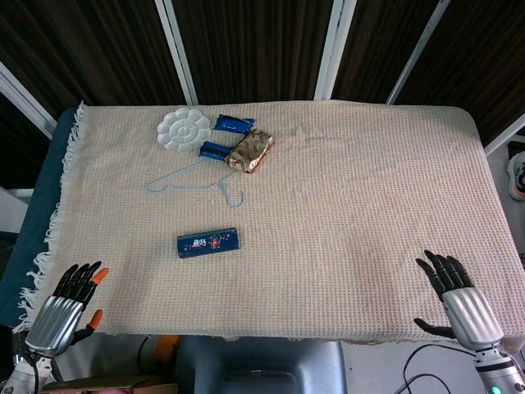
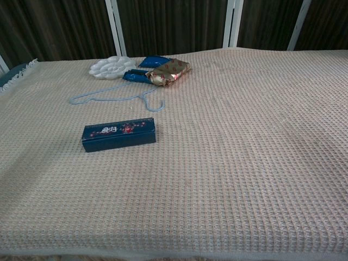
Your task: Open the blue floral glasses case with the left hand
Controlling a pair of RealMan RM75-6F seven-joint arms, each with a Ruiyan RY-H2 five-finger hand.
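One dark blue floral rectangular glasses case [image 1: 208,243], one white flower-shaped plastic palette [image 1: 184,130], two blue foil snack packets [image 1: 235,125], one gold-and-red foil-wrapped packet [image 1: 250,151], one light blue wire hanger [image 1: 194,182], two metallic robot hands [image 1: 67,308].

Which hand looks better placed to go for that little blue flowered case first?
The left hand. The glasses case lies on the left half of the table, closed and apart from the other things, much nearer that hand. The right hand hovers at the far right edge. Both hands are empty.
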